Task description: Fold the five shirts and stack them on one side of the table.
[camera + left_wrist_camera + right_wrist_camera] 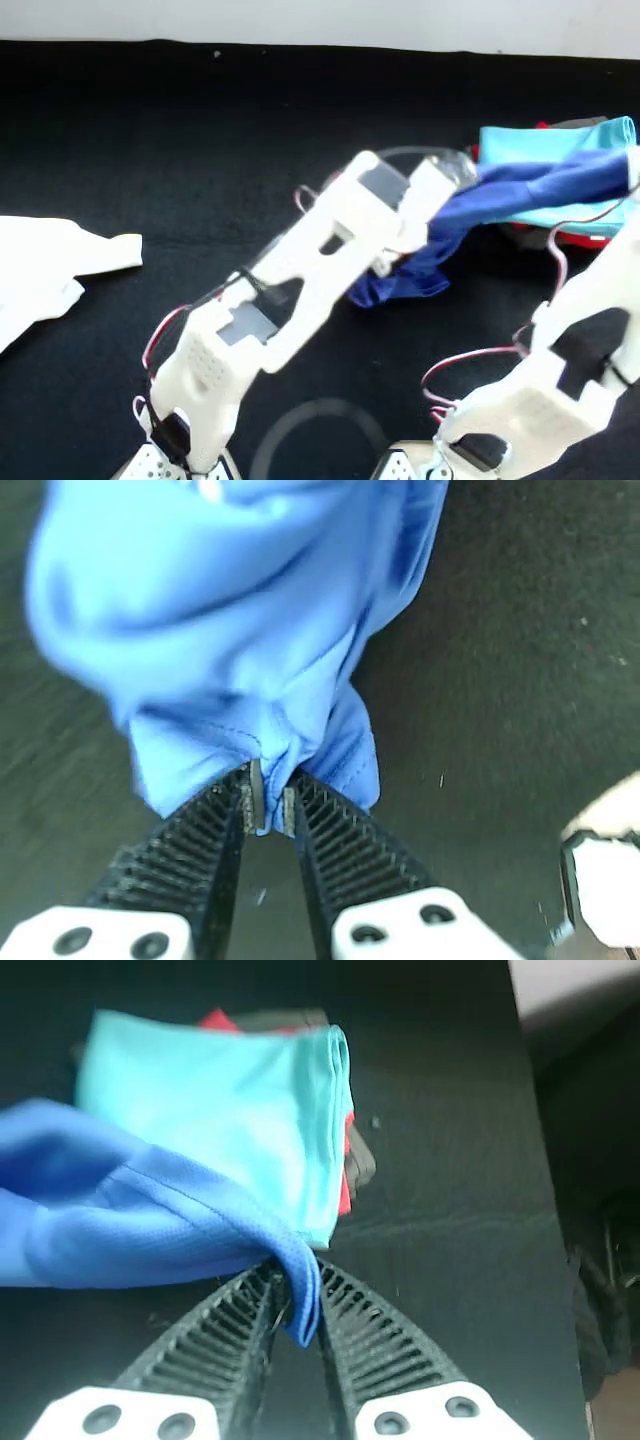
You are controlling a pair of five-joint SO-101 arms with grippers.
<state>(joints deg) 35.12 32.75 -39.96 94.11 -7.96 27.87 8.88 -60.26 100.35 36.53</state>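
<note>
A blue shirt hangs stretched between both arms above the black table. My left gripper is shut on one bunched end of the blue shirt. My right gripper is shut on the hem of the blue shirt at the other end. Under it, at the right side of the table, lies a stack of folded shirts with a turquoise shirt on top, a red shirt below and a grey one beneath. The turquoise shirt appears just beyond my right gripper. A white shirt lies unfolded at the left edge.
The table's right edge runs close beside the folded stack. Both arms' cables loop over the near part of the table. The black surface between the white shirt and the arms is bare.
</note>
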